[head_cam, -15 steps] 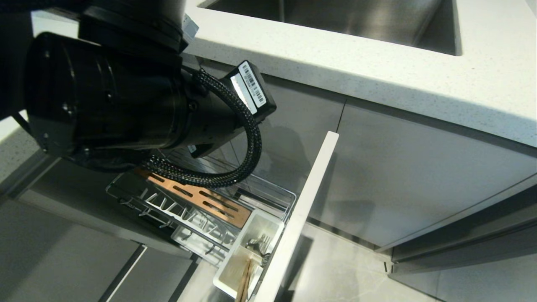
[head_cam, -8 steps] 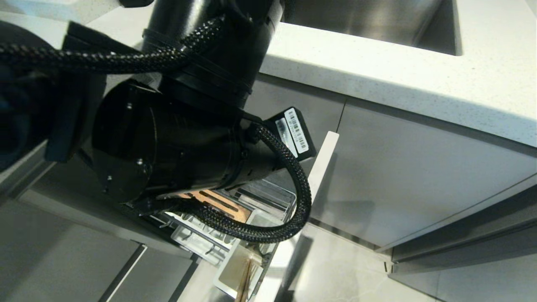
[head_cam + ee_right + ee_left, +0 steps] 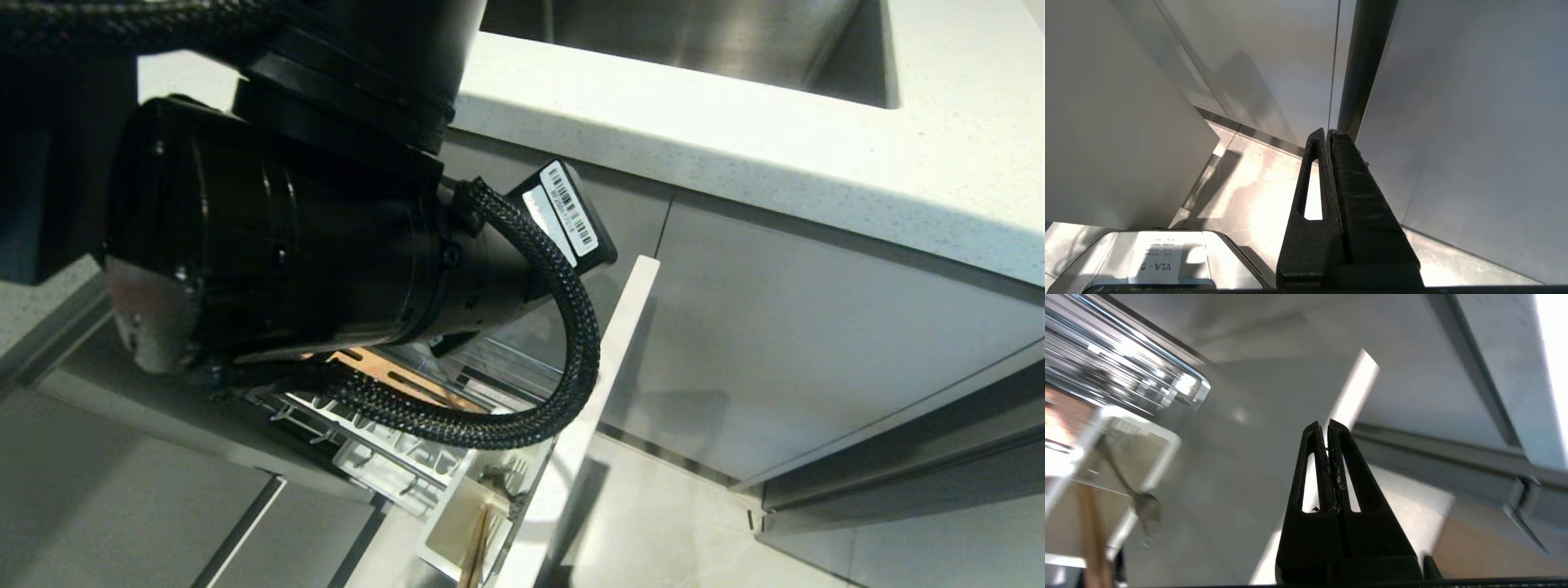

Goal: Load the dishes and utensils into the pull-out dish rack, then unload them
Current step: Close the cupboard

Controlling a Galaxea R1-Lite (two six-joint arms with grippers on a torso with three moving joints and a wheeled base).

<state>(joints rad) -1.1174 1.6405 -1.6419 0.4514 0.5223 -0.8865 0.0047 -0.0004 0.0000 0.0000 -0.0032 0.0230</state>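
The pull-out dish rack (image 3: 522, 380) stands pulled out below the counter, its pale front panel (image 3: 589, 408) on the right. My left arm (image 3: 269, 245) hangs over it and hides most of the wooden strip (image 3: 384, 371) and white prongs (image 3: 367, 445). The white caddy (image 3: 445, 531) holds the chopsticks (image 3: 476, 549) and the spoon (image 3: 500, 476). In the left wrist view my left gripper (image 3: 1327, 425) is shut and holds nothing, over the panel's top edge (image 3: 1353, 392), beside the caddy (image 3: 1167, 443), spoon (image 3: 1145, 506) and chopsticks (image 3: 1092, 535). The dishes are out of view. My right gripper (image 3: 1327, 132) is shut and parked low.
A white speckled counter (image 3: 735, 139) with a steel sink (image 3: 694, 41) runs above the rack. Grey cabinet doors (image 3: 816, 343) stand to the right, with tiled floor (image 3: 678, 531) below. The robot's base with a paper label (image 3: 1155, 261) lies under the right gripper.
My left arm has swung rightward over the rack and now covers more of the wooden strip and prongs. Its gripper has stayed shut. The right arm has not moved.
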